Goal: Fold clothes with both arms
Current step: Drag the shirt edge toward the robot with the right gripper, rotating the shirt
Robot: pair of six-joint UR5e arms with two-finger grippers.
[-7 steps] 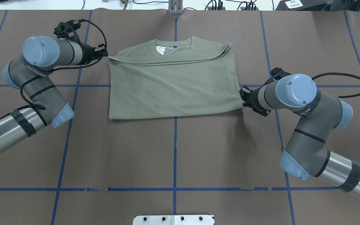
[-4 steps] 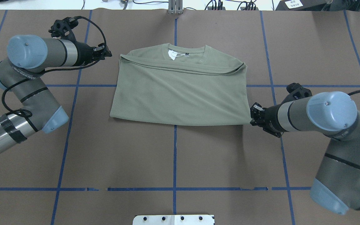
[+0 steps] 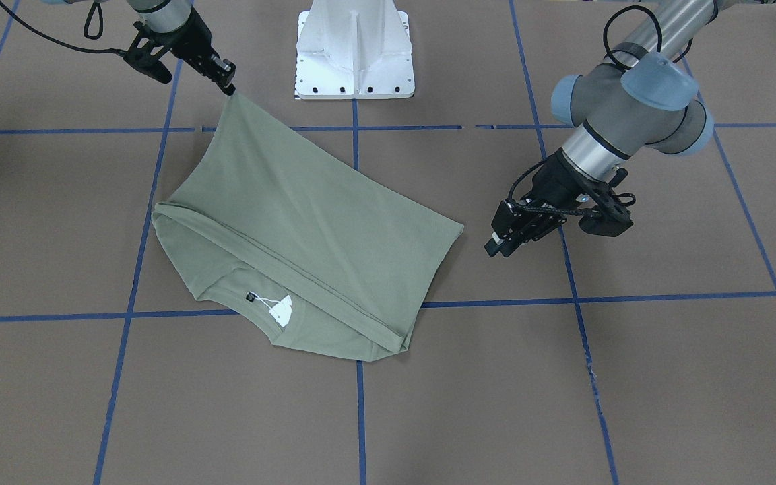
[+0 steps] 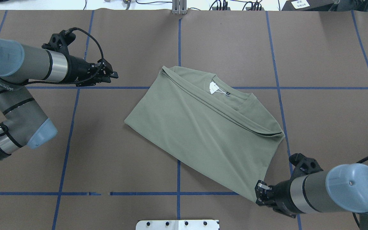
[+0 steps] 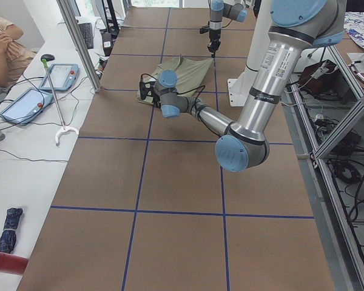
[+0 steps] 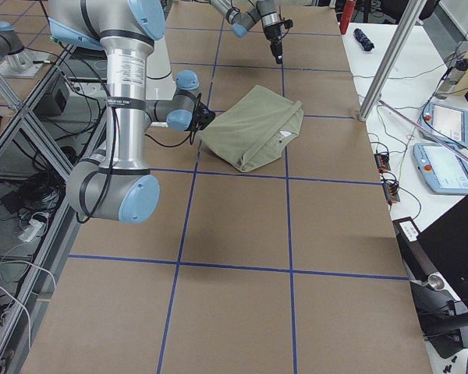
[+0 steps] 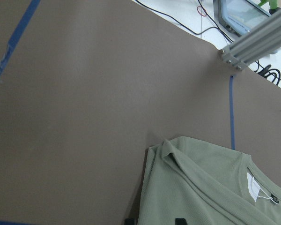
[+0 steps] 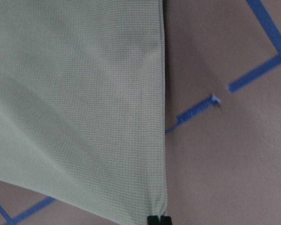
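Overhead and front views face each other, both steep, mid-range — sharing shirt [image 4: 203,127]; side views distant; wrist cams close.

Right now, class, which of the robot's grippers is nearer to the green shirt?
Right. The right gripper has its jaws shut on a corner of the shirt; the left gripper hangs apart from it, jaws open.

The wrist view's bottom edge cuts off the right pincer [image 8: 158,219] gripping the shirt [image 8: 75,93].

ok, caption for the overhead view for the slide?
Right gripper pinches one corner of the folded green shirt, lying askew; left gripper open, clear of it.
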